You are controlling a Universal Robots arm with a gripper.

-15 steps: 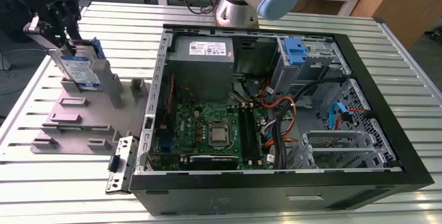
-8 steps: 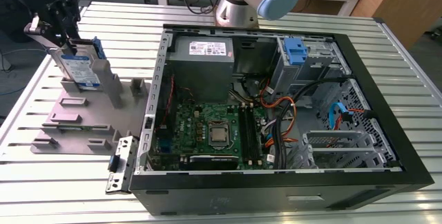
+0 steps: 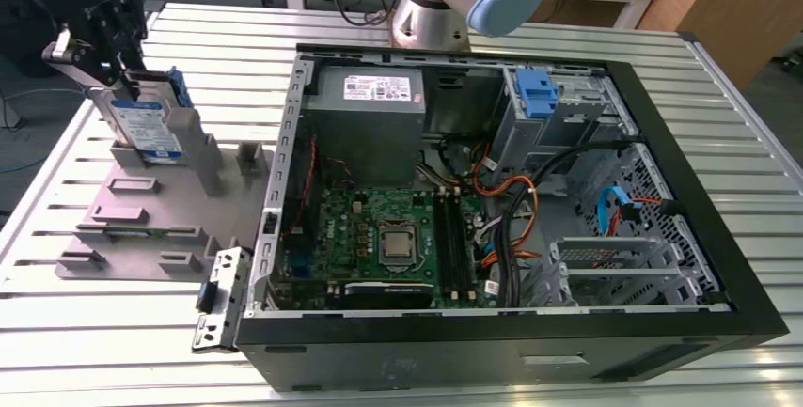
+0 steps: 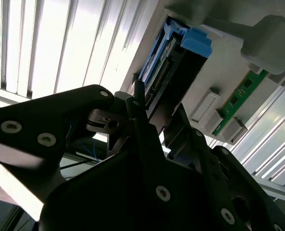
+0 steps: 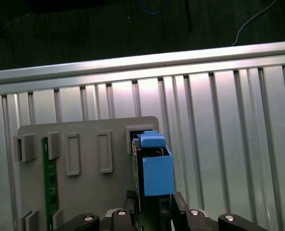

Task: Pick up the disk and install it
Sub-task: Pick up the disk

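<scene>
The gripper [image 3: 130, 78] stands over the disk [image 3: 149, 125] at the exterior view's left, its dark fingers [image 5: 177, 208] closed against both faces of the drive's top edge. The disk stands on edge in a slot of a grey moulded fixture plate [image 3: 138, 210]. It is a flat silver drive with a white-and-blue label, framed by a blue plastic carrier. In both wrist views the carrier's blue end tab [image 5: 157, 171] juts out just beyond the fingertips. A green memory module [image 5: 49, 183] sits in another slot of the same plate, apart from the disk.

The plate lies on a ribbed aluminium table [image 3: 113, 332]. Just beside it, toward the exterior view's right, a black computer case [image 3: 502, 332] lies open, showing its green motherboard [image 3: 376, 228], a grey power supply [image 3: 370, 97] and a bare blue bracket [image 3: 537, 97] in the drive bay. Loose cables [image 3: 540, 177] cross the case between the motherboard and the bay.
</scene>
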